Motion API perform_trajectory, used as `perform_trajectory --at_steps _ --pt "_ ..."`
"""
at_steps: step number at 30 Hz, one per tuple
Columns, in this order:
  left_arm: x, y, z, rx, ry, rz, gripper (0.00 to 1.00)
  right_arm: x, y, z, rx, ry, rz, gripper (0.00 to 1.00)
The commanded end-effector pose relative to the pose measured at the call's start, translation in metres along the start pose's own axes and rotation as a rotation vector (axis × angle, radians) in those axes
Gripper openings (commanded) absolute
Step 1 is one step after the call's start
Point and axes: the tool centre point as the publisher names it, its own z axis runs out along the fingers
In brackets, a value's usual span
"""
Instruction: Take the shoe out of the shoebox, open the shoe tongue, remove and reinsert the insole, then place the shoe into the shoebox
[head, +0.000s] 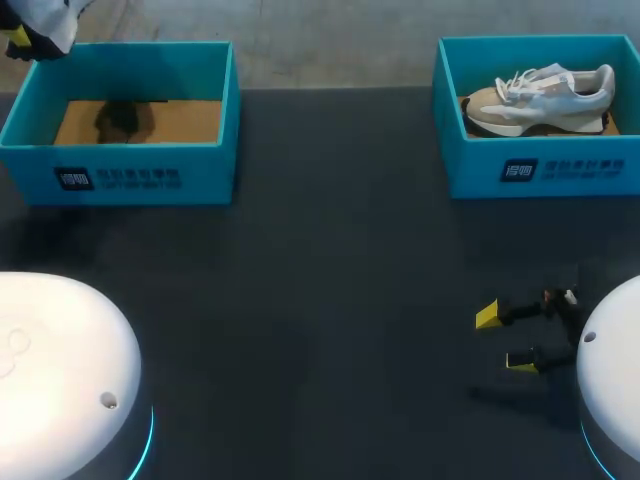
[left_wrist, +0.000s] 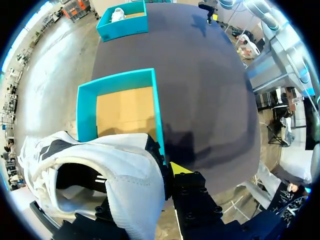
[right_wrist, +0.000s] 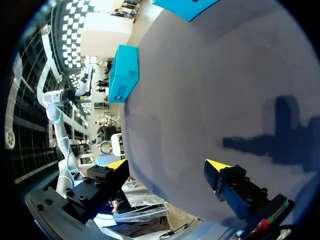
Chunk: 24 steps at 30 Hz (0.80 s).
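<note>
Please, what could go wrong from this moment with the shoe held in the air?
1. The left hand seems to grip the white shoe only by its rim, so it may slip or swing.
2. The white shoe hangs by the empty shoebox's outer corner, near the table's edge. If dropped, it could miss both.
</note>
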Motion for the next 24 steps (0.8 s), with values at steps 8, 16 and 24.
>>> perform_trajectory --at_steps 8,16,24 --pt "-0.0151 0.0148 0.0061 -0.01 0.075 0.013 0.0 0.0009 -0.0031 -0.0022 -0.004 -0.001 0.0 1.0" --pt "-0.0151 0.0148 0.0061 -0.01 0.075 0.013 0.0 0.0009 -0.0031 -0.0022 -0.004 -0.001 0.0 1.0" --pt "-0.0152 0.0132 0.0074 0.022 0.113 0.106 0.0 0.0009 -0.0031 -0.0022 -0.004 -0.001 0.0 1.0"
